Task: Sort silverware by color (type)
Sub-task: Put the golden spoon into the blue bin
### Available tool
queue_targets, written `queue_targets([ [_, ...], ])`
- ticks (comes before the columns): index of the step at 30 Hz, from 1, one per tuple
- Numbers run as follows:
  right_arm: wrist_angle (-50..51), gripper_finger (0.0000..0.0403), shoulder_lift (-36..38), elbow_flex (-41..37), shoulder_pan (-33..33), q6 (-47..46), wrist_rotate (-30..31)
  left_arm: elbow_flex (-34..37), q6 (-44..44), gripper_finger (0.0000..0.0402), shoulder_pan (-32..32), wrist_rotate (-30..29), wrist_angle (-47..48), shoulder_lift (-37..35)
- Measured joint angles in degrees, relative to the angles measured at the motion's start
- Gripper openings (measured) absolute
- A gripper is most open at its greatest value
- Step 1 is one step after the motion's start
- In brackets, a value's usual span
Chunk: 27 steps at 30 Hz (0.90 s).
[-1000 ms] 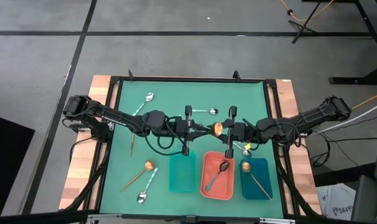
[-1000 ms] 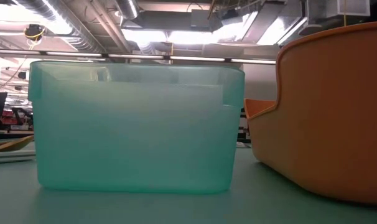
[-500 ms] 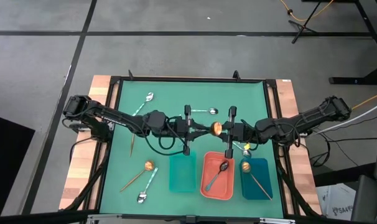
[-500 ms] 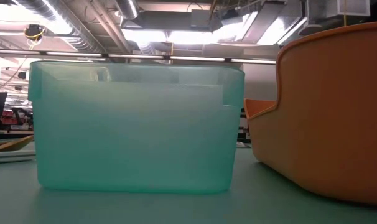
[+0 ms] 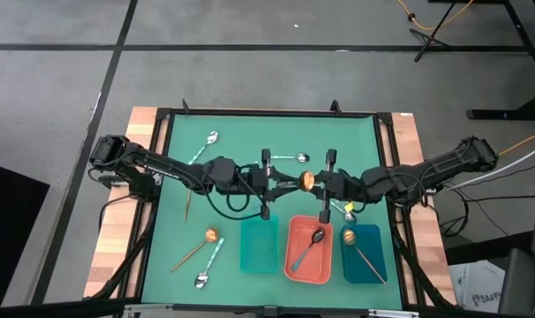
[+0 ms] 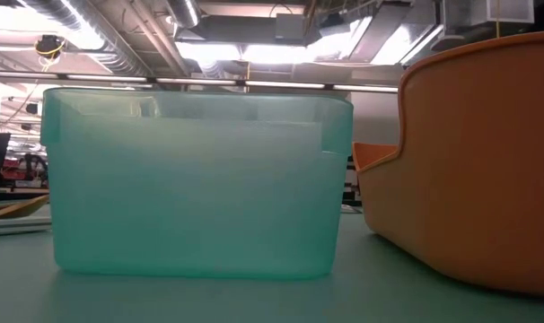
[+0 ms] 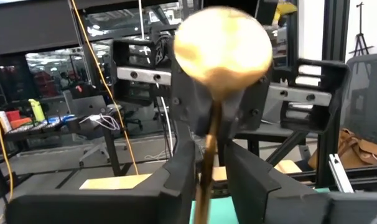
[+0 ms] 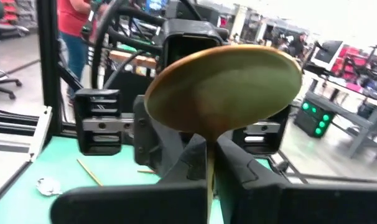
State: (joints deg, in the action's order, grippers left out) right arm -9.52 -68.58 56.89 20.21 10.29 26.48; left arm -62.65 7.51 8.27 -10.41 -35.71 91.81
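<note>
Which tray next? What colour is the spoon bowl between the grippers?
Gold-copper spoon bowl; right wrist view shows it best.

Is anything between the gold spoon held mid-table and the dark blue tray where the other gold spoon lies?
Yes, a silver spoon on the mat, partly under the right gripper. The gold spoon is held up between the left gripper and the right gripper, which is shut on it. The dark blue tray sits just past the coral tray, open from above.

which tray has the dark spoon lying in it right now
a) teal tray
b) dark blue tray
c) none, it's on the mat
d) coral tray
d: in the high view the dark spoon lies slantwise inside the coral tray, the middle of the three; the teal tray beside it holds no spoon.
</note>
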Motion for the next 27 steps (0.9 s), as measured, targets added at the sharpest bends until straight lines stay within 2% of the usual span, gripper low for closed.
queue_targets([
  [5, 9.1, 0.0001, 0.0, 3.8, 0.0, -3.7, 1.2, 0.0, 0.0, 0.0113, 0.0, -0.1, 2.5, 0.0],
  [16, 41.8, 0.0001, 0.0, 15.9, 0.0, -22.4, 0.6, 0.0, 0.1, 0.0134, 0.0, 0.0, 9.4, 0.0],
  [20, 51.7, 0.0, 0.1, 18.5, 0.0, -33.0, -2.6, 0.0, 0.1, 0.0134, 0.0, 0.0, 12.7, 0.0],
  [27, 65.2, 0.0, 0.1, 17.5, 0.1, -52.8, -13.8, 0.0, 0.1, 0.0134, 0.0, 0.0, 14.9, 0.0],
])
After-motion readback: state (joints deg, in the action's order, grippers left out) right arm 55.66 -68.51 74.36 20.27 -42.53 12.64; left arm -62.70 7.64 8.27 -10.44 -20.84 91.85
